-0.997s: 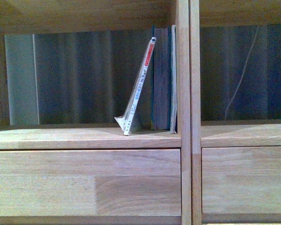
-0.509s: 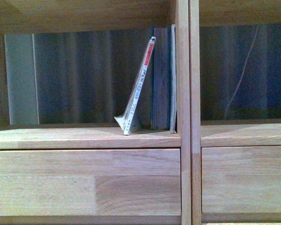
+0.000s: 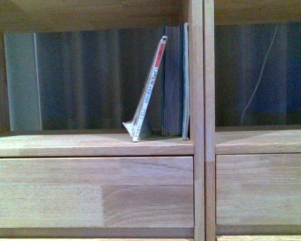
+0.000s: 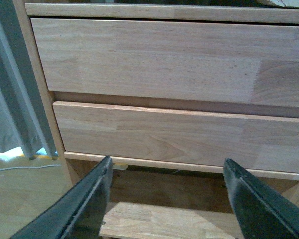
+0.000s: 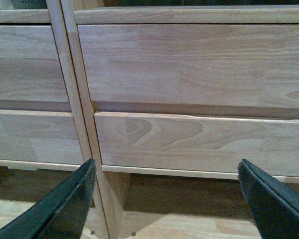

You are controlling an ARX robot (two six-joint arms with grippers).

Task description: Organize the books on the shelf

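Note:
In the front view the pale wood shelf (image 3: 90,144) fills the frame. Three books stand in its left compartment, against the centre divider. A thin white-and-blue paperback (image 3: 149,90) leans to the right, its bottom corner curled on the board. Upright beside it is a thicker teal book (image 3: 171,80), and a slim pale-grey book (image 3: 185,83) stands against the divider. Neither gripper shows in the front view. My left gripper (image 4: 167,196) is open, low before the left column's drawer fronts (image 4: 154,59). Low before the right column's drawers (image 5: 189,64), my right gripper (image 5: 167,199) is open too. Both hold nothing.
A twin upright divider (image 3: 203,120) splits the two columns. A grey curtain (image 4: 10,99) hangs beside the unit's left side, with a white cable on the floor. A thin cord (image 3: 258,75) hangs behind the right compartment. A wooden leg (image 5: 109,199) stands between the right fingers.
The front view has shifted slightly, so the shelf board and books sit a little higher in the frame. The books have not moved relative to the shelf.

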